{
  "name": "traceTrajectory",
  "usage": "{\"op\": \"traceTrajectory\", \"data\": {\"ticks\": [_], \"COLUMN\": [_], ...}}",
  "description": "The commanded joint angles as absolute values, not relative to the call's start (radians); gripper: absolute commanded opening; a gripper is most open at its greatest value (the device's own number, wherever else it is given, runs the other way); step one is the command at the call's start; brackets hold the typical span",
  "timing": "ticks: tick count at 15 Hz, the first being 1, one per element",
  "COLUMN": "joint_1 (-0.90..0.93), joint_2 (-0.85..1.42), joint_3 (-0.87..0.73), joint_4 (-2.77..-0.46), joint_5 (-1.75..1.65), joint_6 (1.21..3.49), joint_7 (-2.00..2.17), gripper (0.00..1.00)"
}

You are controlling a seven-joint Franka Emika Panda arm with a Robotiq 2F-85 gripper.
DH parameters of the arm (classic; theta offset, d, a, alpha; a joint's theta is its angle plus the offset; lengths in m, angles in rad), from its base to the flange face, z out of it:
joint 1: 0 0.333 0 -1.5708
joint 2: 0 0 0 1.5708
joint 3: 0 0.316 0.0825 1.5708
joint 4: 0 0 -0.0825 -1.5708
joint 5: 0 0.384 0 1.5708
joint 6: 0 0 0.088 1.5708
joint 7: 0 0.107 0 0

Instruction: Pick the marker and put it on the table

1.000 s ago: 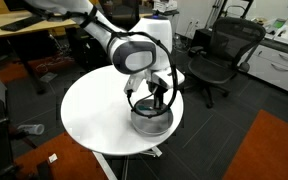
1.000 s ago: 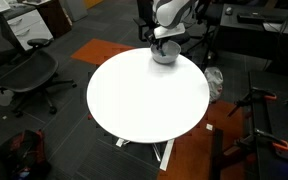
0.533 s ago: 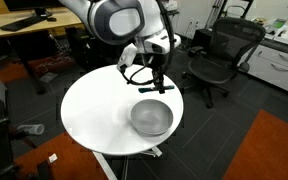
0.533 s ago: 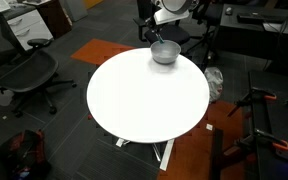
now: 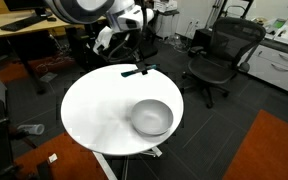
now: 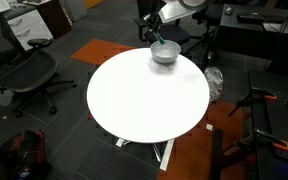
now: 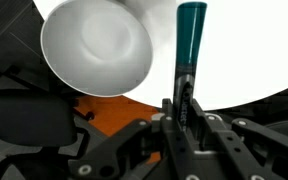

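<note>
My gripper (image 5: 136, 62) is shut on the marker (image 5: 138, 71), a slim dark pen with a teal end. It holds the marker in the air above the far side of the round white table (image 5: 92, 112). In the wrist view the marker (image 7: 190, 40) sticks out from between the jaws (image 7: 181, 108) over the white tabletop (image 7: 249, 50). The silver-grey bowl (image 5: 152, 117) stands on the table below and beside the gripper, apart from it. It also shows in an exterior view (image 6: 165, 53) and in the wrist view (image 7: 96, 50). The gripper (image 6: 156, 34) hangs high up, to one side of it.
Black office chairs stand around the table (image 5: 222, 55) (image 6: 24, 70). Wooden desks (image 5: 24, 28) are behind the arm. An orange carpet patch (image 5: 269, 150) lies on the dark floor. The table's edge (image 6: 144, 135) is close to the bowl on one side.
The gripper has risen out of the bowl with the marker shut in it. It has moved up and towards the far side of the table, away from the bowl.
</note>
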State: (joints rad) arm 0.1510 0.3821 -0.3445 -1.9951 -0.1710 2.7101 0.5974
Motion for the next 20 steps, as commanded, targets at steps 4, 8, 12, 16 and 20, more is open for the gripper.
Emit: {"op": "traceTrajectory", "data": {"ticks": [4, 8, 12, 16, 20], "joint_1": [0.170, 0.160, 0.164, 0.169, 0.172], "joint_2": [0.325, 0.353, 0.407, 0.459, 0.513], "joint_3": [-0.288, -0.194, -0.106, -0.045, -0.010], "joint_4": [-2.086, -2.104, -2.100, -2.084, -2.065], "joint_5": [-0.213, -0.179, -0.148, -0.112, -0.085], "joint_6": [2.733, 2.726, 2.733, 2.727, 2.752], "joint_7": [0.646, 0.573, 0.493, 0.401, 0.332], "gripper": [0.05, 0.05, 0.05, 0.05, 0.05]}}
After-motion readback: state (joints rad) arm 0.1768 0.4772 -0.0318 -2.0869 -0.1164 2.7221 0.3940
